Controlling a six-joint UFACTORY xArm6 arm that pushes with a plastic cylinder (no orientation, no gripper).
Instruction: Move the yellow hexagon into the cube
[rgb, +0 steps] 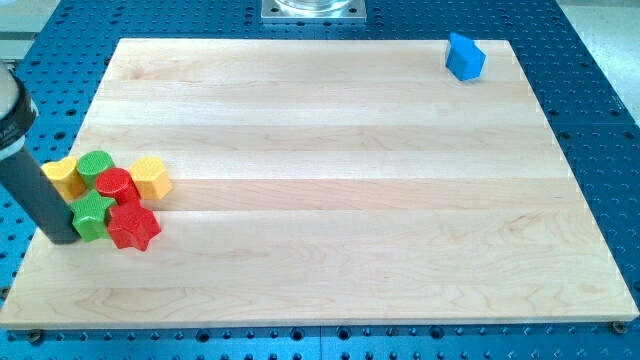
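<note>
The rod, which carries no pincer, rests its tip (62, 238) at the worktop's (330, 210) left edge; reaching the far-corner blue cube (465, 56) means first circling left of the yellow hexagon (150, 177).

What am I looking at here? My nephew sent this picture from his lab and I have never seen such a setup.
It is one camera view of a wooden board on a blue perforated table. The dark rod at the view's left belongs to a robot arm; my tip only pushes, it holds nothing. It stands just left of a cluster: yellow hexagon, yellow block, green cylinder, red cylinder, green star, red star. A blue cube sits far off, top right.
</note>
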